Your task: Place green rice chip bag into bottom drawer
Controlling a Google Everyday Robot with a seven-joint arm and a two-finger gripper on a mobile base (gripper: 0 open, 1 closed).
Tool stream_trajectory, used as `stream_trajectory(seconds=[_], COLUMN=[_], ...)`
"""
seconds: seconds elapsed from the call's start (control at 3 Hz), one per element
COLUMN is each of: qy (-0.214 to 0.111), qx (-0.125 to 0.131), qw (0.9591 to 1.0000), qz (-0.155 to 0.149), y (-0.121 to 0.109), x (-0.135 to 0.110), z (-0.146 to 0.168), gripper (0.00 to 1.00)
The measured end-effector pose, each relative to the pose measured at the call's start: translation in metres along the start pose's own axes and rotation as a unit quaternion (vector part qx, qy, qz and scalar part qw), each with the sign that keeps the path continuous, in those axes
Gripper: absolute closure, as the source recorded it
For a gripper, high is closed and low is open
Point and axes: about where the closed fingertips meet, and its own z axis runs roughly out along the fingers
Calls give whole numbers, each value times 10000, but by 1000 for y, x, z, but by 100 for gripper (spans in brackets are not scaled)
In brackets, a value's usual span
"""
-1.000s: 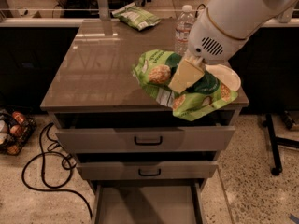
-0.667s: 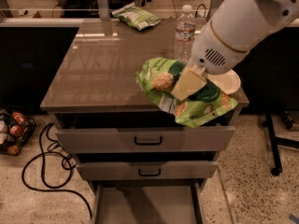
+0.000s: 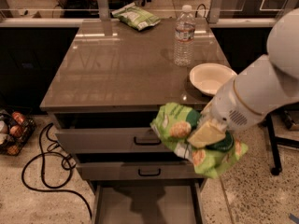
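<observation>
A wire basket [image 3: 11, 132] and a black cable [image 3: 42, 171] lie on the floor at left. The bottom drawer [image 3: 145, 204] stands pulled out below two upper drawers. Right of centre, the green bag [image 3: 175, 122] hangs in the air in front of the cabinet [image 3: 117, 78], level with the upper drawer fronts and above the bottom drawer's right side. The gripper [image 3: 204, 135], at the bag's middle, is clamped on it, and the bag's lower corner sags free below the grip. On the cabinet top behind are a water bottle [image 3: 184, 36] and a white bowl [image 3: 210, 76]. The bag looks light, soft and crinkly, likely slick foil with brittle chips inside. A mid-body pinch of gentle force seems best, as a hard squeeze could crush the contents.
</observation>
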Motion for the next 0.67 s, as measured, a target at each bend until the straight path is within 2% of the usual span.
stream_trajectory(seconds=[0.33, 0.67], qy=[126, 141], qx=[-445, -858], qw=[9983, 9943], qz=[-346, -624], y=[30, 51], x=[32, 55], z=[31, 62], gripper=[100, 100])
